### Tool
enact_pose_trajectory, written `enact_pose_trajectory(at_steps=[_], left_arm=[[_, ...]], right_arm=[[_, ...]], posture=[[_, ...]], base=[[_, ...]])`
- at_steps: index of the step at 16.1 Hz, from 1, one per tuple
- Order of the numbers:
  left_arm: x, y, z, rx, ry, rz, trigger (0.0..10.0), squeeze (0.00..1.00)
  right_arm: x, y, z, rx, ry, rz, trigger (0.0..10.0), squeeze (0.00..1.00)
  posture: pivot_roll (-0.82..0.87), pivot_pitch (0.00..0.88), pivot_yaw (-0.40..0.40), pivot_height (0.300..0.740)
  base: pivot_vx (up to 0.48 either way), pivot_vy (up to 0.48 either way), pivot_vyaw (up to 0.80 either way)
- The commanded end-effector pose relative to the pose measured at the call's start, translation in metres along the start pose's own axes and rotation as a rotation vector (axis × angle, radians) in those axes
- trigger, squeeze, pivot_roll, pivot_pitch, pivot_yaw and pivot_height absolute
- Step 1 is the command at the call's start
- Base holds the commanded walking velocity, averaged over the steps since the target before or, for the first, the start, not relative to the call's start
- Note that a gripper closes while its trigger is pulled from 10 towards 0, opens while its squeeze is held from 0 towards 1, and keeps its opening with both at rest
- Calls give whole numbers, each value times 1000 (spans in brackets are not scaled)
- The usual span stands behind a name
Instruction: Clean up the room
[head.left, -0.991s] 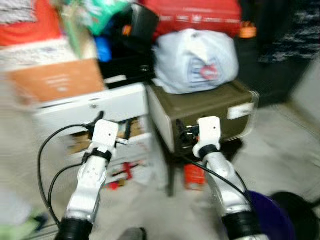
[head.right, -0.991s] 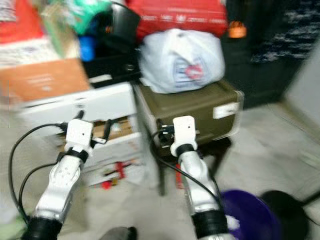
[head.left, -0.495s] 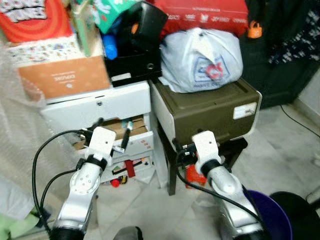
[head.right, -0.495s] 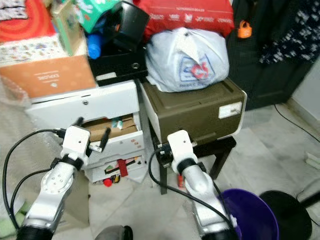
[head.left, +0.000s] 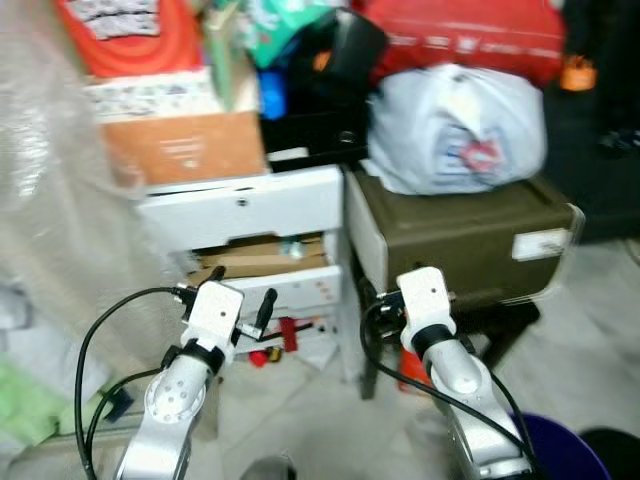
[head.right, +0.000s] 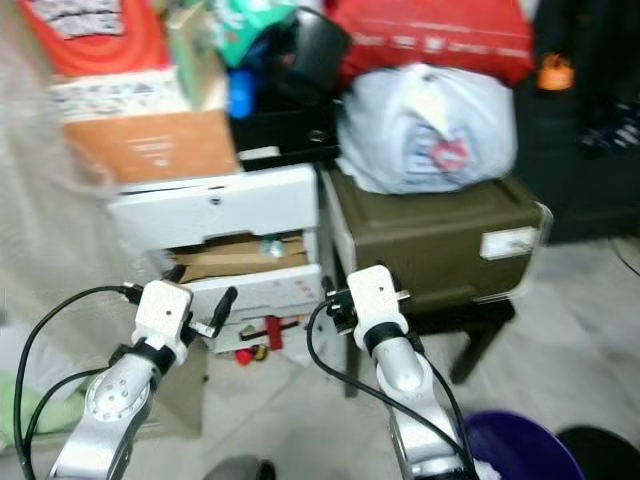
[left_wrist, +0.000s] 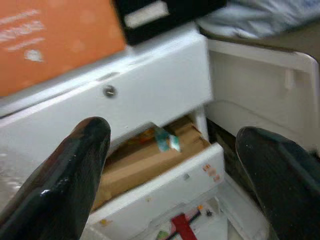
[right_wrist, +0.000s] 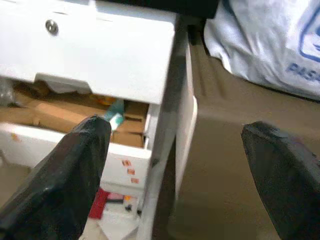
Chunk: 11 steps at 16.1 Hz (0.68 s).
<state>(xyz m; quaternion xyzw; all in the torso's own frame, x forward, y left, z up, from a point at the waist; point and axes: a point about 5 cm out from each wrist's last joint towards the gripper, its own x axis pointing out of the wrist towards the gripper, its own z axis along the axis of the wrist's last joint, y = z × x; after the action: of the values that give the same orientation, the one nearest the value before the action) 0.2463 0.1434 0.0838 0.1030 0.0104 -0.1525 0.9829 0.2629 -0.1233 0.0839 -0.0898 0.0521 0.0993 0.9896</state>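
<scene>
Nothing tidied yet: both hands empty before the cluttered white drawer unit (head.left: 255, 225).
Left hand (left_wrist: 170, 165) and right hand (right_wrist: 175, 165) gape open, holding nothing; cardboard (left_wrist: 145, 160) fills the open drawer, red bits (head.left: 285, 335) lie below.

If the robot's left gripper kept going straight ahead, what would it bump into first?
Probably the white drawer unit. The left gripper, fingers spread open, points at its half-open middle drawer, stuffed with brown cardboard. Depth is hard to judge, so it may meet the drawer front first.
</scene>
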Motion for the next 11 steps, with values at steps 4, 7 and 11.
enact_pose_trajectory(at_steps=[4,7,11], left_arm=[[13,22,4,-61,-32,127,10000,0],[10,22,2,-64,-24,119,10000,0],[4,21,-4,-54,-1,82,10000,0]], right_arm=[[5,-12,2,40,-35,-81,10000,0],[8,-18,11,51,-71,-112,10000,0],[7,-29,7,68,-44,-151,10000,0]], posture=[[-11,0,22,740],[-11,0,21,740],[-10,0,16,740]], base=[[0,0,800],[0,0,800],[0,0,608]])
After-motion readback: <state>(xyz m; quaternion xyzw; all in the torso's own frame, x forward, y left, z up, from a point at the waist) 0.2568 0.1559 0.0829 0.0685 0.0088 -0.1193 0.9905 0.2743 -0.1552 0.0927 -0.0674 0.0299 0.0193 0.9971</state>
